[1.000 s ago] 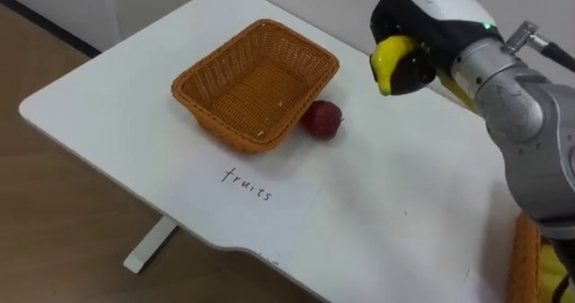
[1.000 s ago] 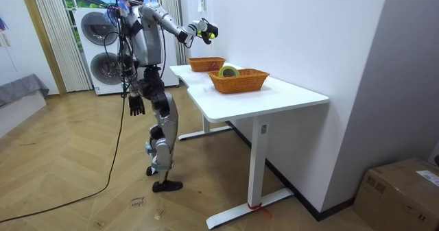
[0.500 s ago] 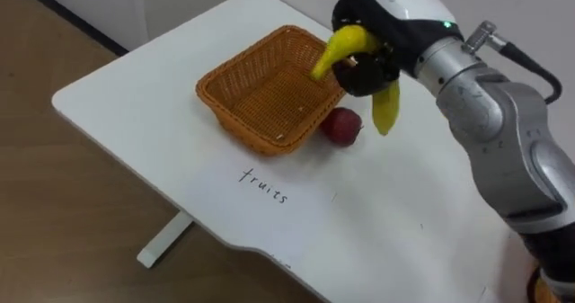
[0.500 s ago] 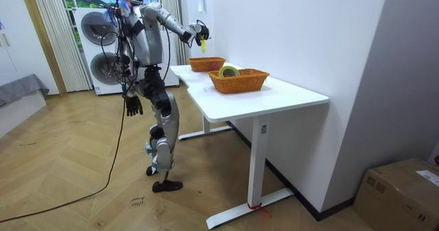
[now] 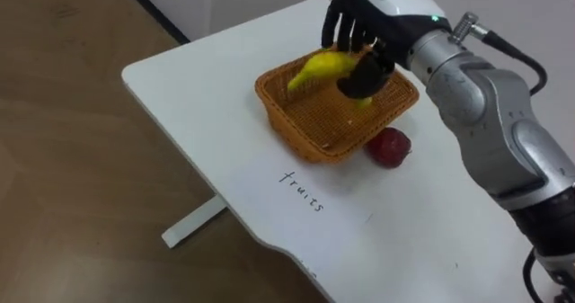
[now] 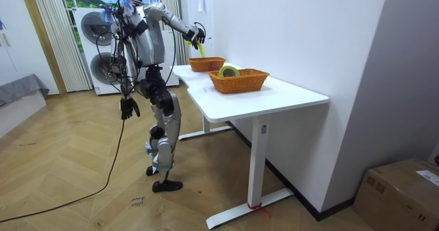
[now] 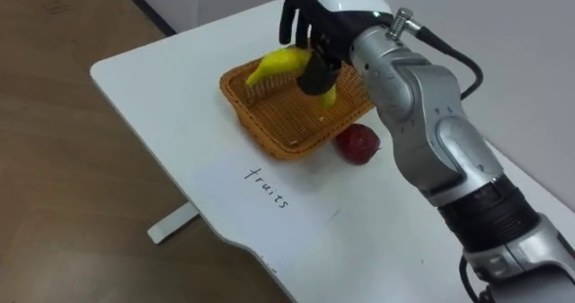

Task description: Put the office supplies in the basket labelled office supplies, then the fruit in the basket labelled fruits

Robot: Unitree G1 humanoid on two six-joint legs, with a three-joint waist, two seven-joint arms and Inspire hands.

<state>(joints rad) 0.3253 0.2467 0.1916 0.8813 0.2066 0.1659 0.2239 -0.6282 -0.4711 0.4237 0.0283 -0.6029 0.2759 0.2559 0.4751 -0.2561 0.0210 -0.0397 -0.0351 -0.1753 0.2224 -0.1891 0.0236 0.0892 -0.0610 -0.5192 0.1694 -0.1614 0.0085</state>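
We see the banana (image 5: pixel 316 67) in the upper middle of the frame, just over the wicker fruit basket (image 5: pixel 292 132) and not yet lying in it. The right hand (image 5: pixel 370 42) is letting it go: fingers opened out and lifted off it, thumb in front of it, one yellow end sticking out toward the frame's left. Just beside the basket's lower right wall a red apple (image 5: pixel 388 147) sits on the white table (image 5: pixel 207 87). A handwritten paper label (image 5: pixel 301 191) lies below the basket. In the room view the robot stands at the table's far end. Its left hand (image 6: pixel 126 108) hangs at its side, and a second wicker basket (image 6: pixel 240 82) stands nearer the camera.
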